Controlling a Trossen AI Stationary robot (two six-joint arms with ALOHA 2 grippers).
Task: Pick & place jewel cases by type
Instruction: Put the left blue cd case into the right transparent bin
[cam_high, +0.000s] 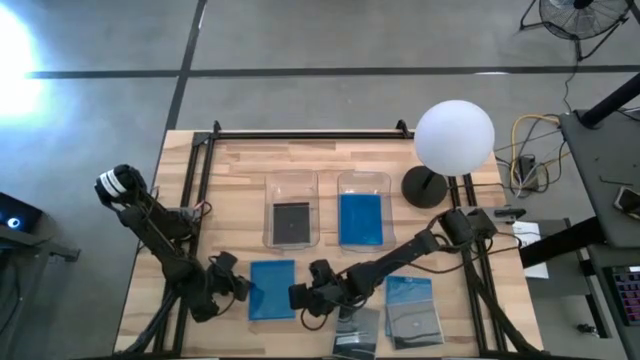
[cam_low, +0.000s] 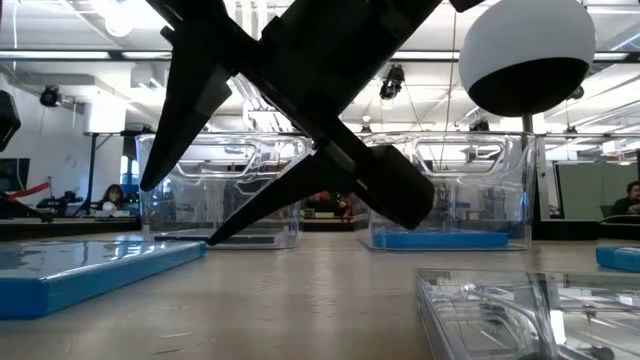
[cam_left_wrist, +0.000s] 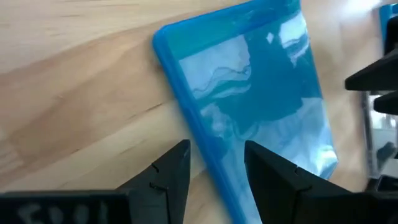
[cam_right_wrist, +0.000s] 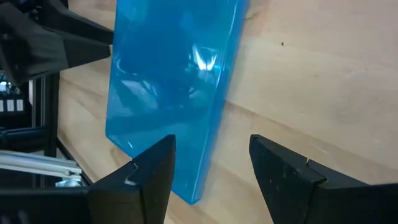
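Blue jewel case (cam_high: 272, 289), glossy and flat on the table (cam_high: 240, 165), lies between the open, empty left pincer (cam_high: 243, 287) and right pincer (cam_high: 297, 297).

Pale wood bench (cam_high: 330, 160), planked, visibly grained, smooth with a low sheen. Glossy bright blue plastic jewel case (cam_left_wrist: 249, 99), streaked with reflections, flat on the wood. Two clear, shiny plastic bins (cam_high: 291, 207) behind, one with a dark glossy case (cam_high: 291, 222) inside, the other with blue. Transparent plastic cases (cam_low: 520, 310) at the near edge, catching glare. Matt black, hard-edged fingers on left tool (cam_left_wrist: 214, 171) and right tool (cam_right_wrist: 211, 165). Smooth white globe lamp (cam_high: 454, 138) on a dark matt base.
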